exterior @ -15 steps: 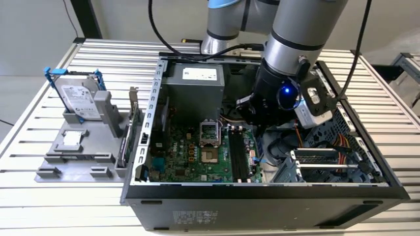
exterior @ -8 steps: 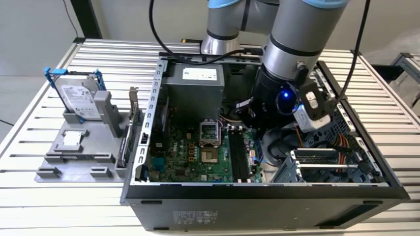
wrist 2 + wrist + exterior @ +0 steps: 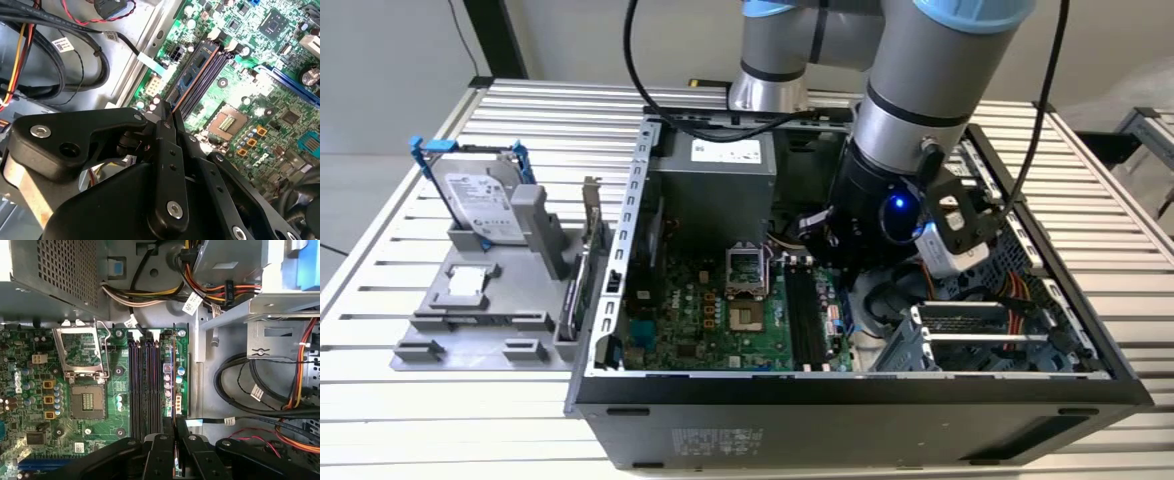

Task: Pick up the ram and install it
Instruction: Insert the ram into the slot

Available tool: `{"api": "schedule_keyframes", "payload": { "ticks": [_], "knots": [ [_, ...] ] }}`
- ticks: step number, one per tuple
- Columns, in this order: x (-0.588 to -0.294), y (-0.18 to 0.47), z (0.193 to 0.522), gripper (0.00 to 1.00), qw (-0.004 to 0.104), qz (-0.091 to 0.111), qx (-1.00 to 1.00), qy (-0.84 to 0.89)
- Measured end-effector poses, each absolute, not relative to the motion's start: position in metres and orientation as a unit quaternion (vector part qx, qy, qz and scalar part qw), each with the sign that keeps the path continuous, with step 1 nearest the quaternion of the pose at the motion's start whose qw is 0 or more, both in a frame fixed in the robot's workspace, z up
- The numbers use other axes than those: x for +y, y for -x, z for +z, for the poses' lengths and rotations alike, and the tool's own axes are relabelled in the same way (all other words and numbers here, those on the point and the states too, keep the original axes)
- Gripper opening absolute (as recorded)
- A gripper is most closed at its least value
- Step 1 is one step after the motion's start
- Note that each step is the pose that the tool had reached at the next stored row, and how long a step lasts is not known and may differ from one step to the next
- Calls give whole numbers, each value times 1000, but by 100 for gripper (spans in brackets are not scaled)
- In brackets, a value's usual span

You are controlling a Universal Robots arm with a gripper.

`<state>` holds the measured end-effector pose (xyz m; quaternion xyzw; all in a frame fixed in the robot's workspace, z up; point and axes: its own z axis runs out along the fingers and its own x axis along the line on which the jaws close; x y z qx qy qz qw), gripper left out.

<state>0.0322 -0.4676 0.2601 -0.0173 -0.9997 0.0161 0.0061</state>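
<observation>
One arm reaches down into the open computer case (image 3: 854,390), and its pincer (image 3: 174,437) is closed on the ram (image 3: 173,375), a thin blue stick held on edge. In the first wrist view the stick is held above the board, just beyond the outermost of the memory slots (image 3: 145,385), the one farthest from the empty processor socket (image 3: 86,402); it is not seated yet. Holding it edge-down and roughly parallel to the slot looks meant to let its bottom edge meet the slot squarely. Out on the slatted surface (image 3: 400,400), at the exterior view's left, a grey holder (image 3: 480,310) keeps a hard drive (image 3: 483,200) upright, well apart from the work.
</observation>
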Motion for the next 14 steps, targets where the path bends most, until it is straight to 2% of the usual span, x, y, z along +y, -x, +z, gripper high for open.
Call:
{"api": "schedule_keyframes", "payload": {
  "ticks": [14],
  "knots": [
    [-470,-30,246,0,7,21,-1000,14]
  ]
}}
